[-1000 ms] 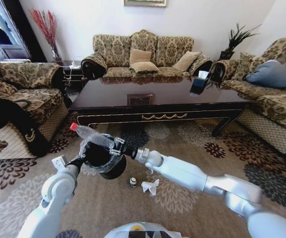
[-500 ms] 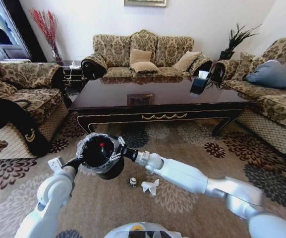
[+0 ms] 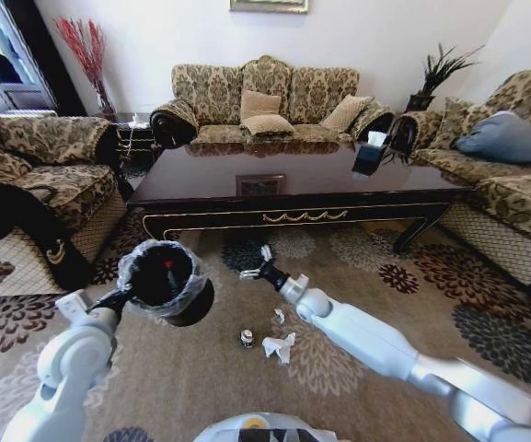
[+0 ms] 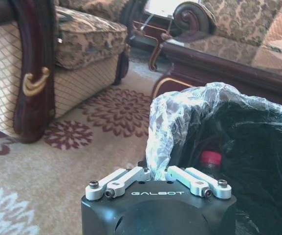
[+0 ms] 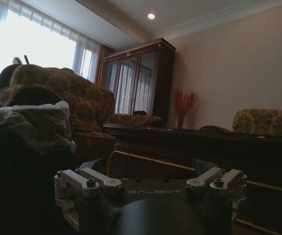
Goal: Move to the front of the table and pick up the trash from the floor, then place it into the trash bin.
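The left tool is clamped on the liner rim of the black trash bin, holding it off the carpet; a red-capped bottle lies inside. The right tool hangs empty and spread just beside it. A small can and crumpled tissue lie on the floor before the dark wooden surface.

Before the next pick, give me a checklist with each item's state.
1. Trash bin held off the floor by left gripper, shut on its liner rim: ok.
2. Bottle's red cap inside the bin: ok.
3. Right gripper empty, jaws open: ok.
4. Floor free of trash: not ok; small can and white tissue lie on the carpet.
5. Right gripper over the remaining pieces: not ok.
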You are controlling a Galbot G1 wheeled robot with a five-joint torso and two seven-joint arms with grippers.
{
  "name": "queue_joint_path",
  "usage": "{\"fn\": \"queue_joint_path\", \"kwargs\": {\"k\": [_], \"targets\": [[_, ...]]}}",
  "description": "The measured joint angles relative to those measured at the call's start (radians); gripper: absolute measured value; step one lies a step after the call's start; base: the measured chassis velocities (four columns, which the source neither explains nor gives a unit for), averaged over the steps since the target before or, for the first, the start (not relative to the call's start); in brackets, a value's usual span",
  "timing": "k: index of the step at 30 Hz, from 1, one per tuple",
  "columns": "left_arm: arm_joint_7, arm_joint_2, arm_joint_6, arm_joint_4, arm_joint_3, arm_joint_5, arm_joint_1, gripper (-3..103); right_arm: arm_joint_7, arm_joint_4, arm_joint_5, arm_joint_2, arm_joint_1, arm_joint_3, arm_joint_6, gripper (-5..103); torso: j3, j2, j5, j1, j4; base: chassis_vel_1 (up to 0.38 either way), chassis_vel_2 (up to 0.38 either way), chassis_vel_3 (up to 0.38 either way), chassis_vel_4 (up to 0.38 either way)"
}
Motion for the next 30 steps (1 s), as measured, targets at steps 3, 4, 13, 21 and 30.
{"fn": "queue_joint_path", "kwargs": {"k": [3,4,13,21,30], "targets": [[-0.007,0.007,0.000,-0.008,-0.032,-0.034,-0.002,3,0.018,-0.047,-0.027,-0.007,-0.011,-0.044,-0.053,100,0.000,0.000,-0.0001,0.000,-0.0001,0.000,0.000,0.000,0.000],[-0.009,0.008,0.001,-0.011,-0.037,-0.041,-0.003,3,0.018,-0.064,-0.042,-0.006,-0.010,-0.058,-0.059,100,0.000,0.000,0.0000,0.000,0.0000,0.000,0.000,0.000,0.000],[-0.011,0.010,0.004,-0.041,-0.033,-0.049,0.002,3,-0.206,-0.366,-0.193,0.073,0.036,-0.197,0.030,100,0.000,0.000,-0.0002,0.000,-0.0003,0.000,0.000,0.000,0.000],[-0.011,0.008,0.005,-0.068,-0.035,-0.045,0.024,3,-0.550,-0.667,-0.396,0.293,0.075,-0.208,0.202,100,0.000,0.000,0.0002,0.000,0.0008,0.000,0.000,0.000,0.000],[-0.012,0.011,0.005,-0.078,-0.036,-0.042,0.034,3,-0.605,-0.822,-0.419,0.363,0.090,-0.234,0.231,100,0.000,0.000,-0.0003,0.000,-0.0004,0.000,0.000,0.000,0.000]]}}
